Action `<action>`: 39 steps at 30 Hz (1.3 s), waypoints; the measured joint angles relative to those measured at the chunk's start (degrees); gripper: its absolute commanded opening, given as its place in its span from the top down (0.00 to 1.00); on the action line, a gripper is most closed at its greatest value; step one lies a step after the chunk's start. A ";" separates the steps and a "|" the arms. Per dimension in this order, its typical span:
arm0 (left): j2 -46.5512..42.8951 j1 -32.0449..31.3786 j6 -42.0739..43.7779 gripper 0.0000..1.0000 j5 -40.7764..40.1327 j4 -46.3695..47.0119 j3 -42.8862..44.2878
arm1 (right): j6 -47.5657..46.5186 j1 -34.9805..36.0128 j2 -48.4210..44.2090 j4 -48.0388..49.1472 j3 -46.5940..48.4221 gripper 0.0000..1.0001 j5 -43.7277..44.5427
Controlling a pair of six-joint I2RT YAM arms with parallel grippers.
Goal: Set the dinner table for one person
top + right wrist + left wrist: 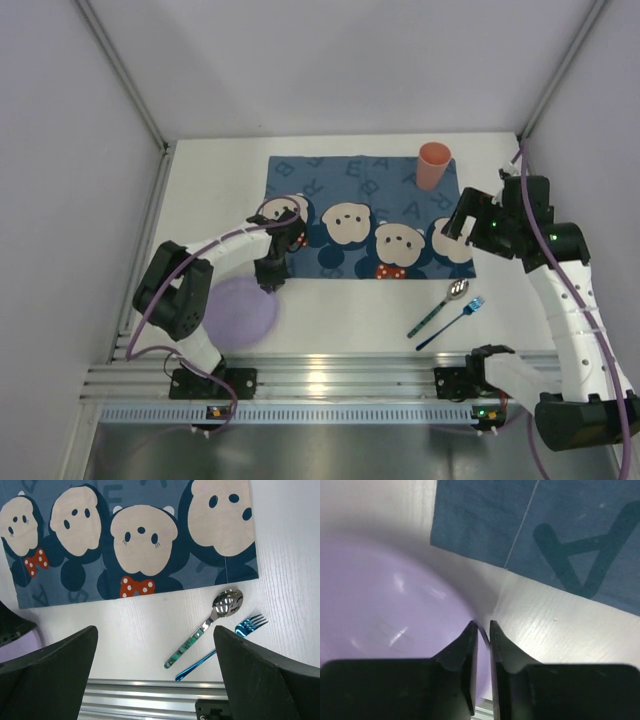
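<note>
White walls box in the table (330, 325), which fills the enclosure floor. It lies flat, and its long axis seems to run left to right along the ribbed rail (320, 382) at the near edge. The left tool (483, 630) is clenched on the rim of the purple plate (240, 312), just off the blue placemat (360, 215). The right tool (155, 632) hangs released above the spoon (207, 627) and fork (235, 637). The step in hand looks like fetching the plate; next it needs lifting and carrying onto the placemat.
</note>
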 measured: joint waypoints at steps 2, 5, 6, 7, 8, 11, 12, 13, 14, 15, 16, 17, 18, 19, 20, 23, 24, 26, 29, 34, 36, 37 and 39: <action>-0.17 -0.31 -1.03 1.00 0.04 -0.31 -0.48 | -0.04 0.17 -0.22 -0.35 -0.63 0.00 0.26; -1.22 -0.70 -0.61 1.00 -1.64 -0.68 -0.98 | -0.37 0.66 -0.22 -1.05 -1.18 0.00 0.55; -1.60 -0.76 -0.81 1.00 -1.33 -0.83 -1.01 | -0.42 0.76 -0.22 -1.16 -1.31 0.00 0.70; -1.79 -0.83 -0.87 1.00 -1.46 -1.05 -0.96 | -0.46 0.90 -0.22 -1.31 -1.36 0.00 0.72; -1.95 -0.92 -0.98 1.00 -1.46 -1.38 -0.83 | -0.46 1.05 -0.22 -1.46 -1.36 0.00 0.76; -2.05 -1.66 -1.62 1.00 -1.46 -5.03 2.64 | -0.48 1.18 -0.22 -1.68 -1.36 0.00 0.79; -2.08 -2.10 -1.75 1.00 -1.49 -6.19 4.92 | -0.50 1.18 -0.22 -1.70 -1.36 0.00 0.83; -2.05 -2.69 -1.81 1.00 -1.73 -7.65 8.61 | -0.52 1.22 -0.22 -1.75 -1.36 0.00 0.87; -1.92 -3.34 -1.81 1.00 -1.95 -8.46 12.13 | -0.52 1.22 -0.22 -1.77 -1.36 0.00 0.90; -1.68 -4.22 -1.60 1.00 -2.29 -9.25 17.20 | -0.52 1.22 -0.22 -1.77 -1.38 0.00 0.94; -1.33 -4.94 -1.46 1.00 -2.64 -9.42 21.35 | -0.52 1.25 -0.24 -1.81 -1.38 0.00 0.98; -0.59 -5.66 -1.11 1.00 -3.26 -9.73 26.25 | -0.55 1.27 -0.28 -1.84 -1.38 0.00 1.03; 0.44 -6.45 -0.57 1.00 -3.67 -9.57 30.80 | -0.57 1.33 -0.35 -1.86 -1.38 0.00 1.09; 1.62 -7.15 0.15 1.00 -4.11 -9.53 34.97 | -0.57 1.36 -0.46 -1.92 -1.38 0.00 1.18; 3.48 -7.80 1.14 1.00 -4.26 -9.40 39.32 | -0.61 1.38 -0.61 -2.08 -1.38 0.00 1.36; 9.16 -9.22 3.96 1.00 -3.65 -8.57 48.68 | -0.96 1.42 -1.14 -2.95 -1.38 0.00 2.29; 12.94 -9.92 4.79 1.00 -3.23 -8.31 51.04 | -1.07 1.44 -1.33 -3.37 -1.38 0.00 2.80; 19.02 -10.84 6.29 1.00 -2.64 -8.07 56.89 | -1.44 1.44 -1.77 -4.44 -1.36 0.00 4.11; 29.20 -12.74 8.55 1.00 -1.66 -6.73 66.05 | -1.62 1.44 -2.58 -6.10 -1.36 0.00 5.42; 41.51 -16.57 11.96 1.00 -1.22 -3.06 76.41 | -2.16 1.44 -4.61 -8.13 -1.38 0.00 7.19; 43.58 -17.66 12.72 1.00 -1.31 -2.05 77.40 | -2.47 1.44 -5.16 -8.70 -1.38 0.00 7.72; 44.26 -18.23 13.40 1.00 -1.42 -1.79 77.40 | -2.54 1.44 -5.33 -8.94 -1.38 0.00 7.98; 44.94 -19.06 14.47 1.00 -1.90 -1.27 77.37 | -2.86 1.44 -5.55 -9.66 -1.38 0.00 8.72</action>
